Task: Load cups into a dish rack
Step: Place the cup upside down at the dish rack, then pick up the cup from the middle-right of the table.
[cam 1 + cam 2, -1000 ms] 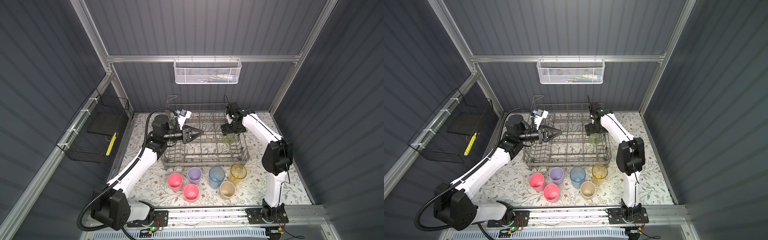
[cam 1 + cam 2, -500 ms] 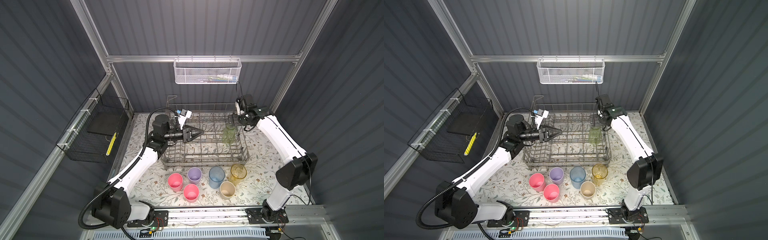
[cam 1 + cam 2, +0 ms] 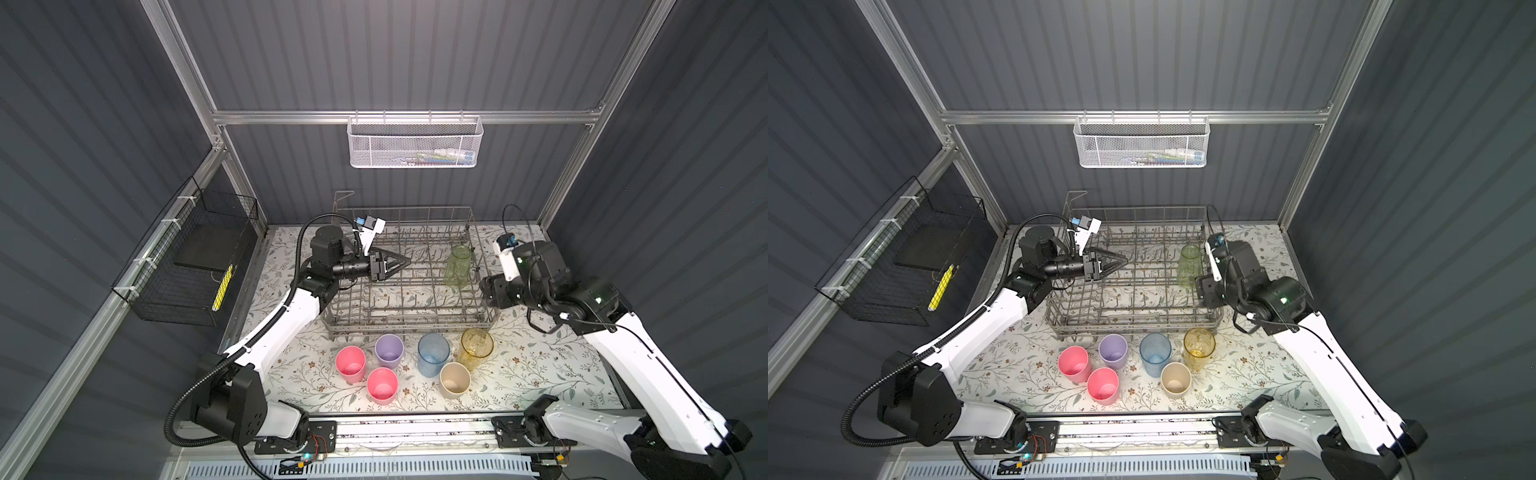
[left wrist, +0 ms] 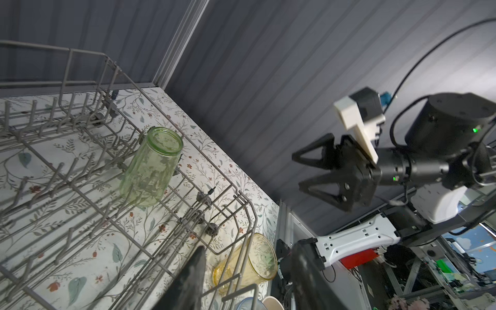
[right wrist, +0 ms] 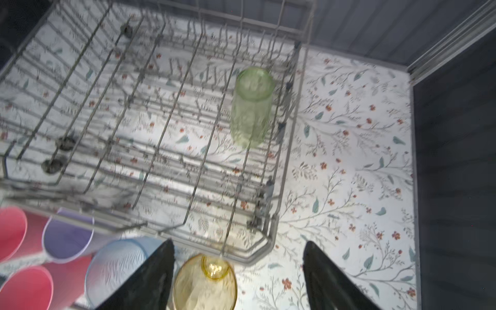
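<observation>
Two black fingers (image 5: 161,271) of the right gripper (image 5: 239,243) stand spread and empty. The amber-yellow cup (image 5: 205,284) stands upright on the table below and between them, just outside the dish rack's (image 5: 271,236) near corner. This cup looks like the next pick: descend straight, straddle its wall, stay clear of the rack wire and the beige cup (image 3: 454,379) beside it, then squeeze gently. One pale green cup (image 3: 458,266) sits in the rack, apparently mouth-down among the tines. The left gripper (image 3: 405,262) hovers over the rack's other end, fingers parted, holding nothing.
</observation>
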Motion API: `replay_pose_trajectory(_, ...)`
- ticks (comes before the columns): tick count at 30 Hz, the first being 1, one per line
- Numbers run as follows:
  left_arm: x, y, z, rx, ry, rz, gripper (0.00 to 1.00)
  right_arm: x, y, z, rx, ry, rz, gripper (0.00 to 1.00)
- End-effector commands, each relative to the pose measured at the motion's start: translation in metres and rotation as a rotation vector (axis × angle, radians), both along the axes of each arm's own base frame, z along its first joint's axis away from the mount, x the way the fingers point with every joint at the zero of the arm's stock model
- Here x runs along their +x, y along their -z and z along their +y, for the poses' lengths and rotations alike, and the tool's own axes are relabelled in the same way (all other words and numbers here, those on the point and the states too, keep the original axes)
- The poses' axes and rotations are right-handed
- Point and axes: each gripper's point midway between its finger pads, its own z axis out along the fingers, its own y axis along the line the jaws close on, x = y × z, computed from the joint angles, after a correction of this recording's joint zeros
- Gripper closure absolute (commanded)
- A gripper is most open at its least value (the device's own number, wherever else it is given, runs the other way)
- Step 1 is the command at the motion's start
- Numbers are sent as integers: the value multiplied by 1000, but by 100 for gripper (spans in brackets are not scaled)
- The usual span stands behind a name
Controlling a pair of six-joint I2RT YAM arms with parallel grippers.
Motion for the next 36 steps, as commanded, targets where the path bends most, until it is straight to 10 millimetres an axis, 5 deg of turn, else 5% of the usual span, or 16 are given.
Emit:
replay_pose_trajectory(1,14,-15,0,-10,-40,-38,46,-41,46,-3,-48,2,189,31)
replay_pose_trajectory(5,19,-18,-3,-28,-32,-28,46,-65,79,-1,-46,31,286,35)
replay_pose_trajectory(12,19,-17,-5,-46,-15,-11,46,-81,103,0,8,73,338,44)
replay_pose_trajectory(20,19,-15,-7,-49,1,-3,47,-78,127,-23,-72,194,331,48)
replay_pose_trajectory(36,17,-14,-8,-58,21,8,47,-66,157,-27,20,319,291,66)
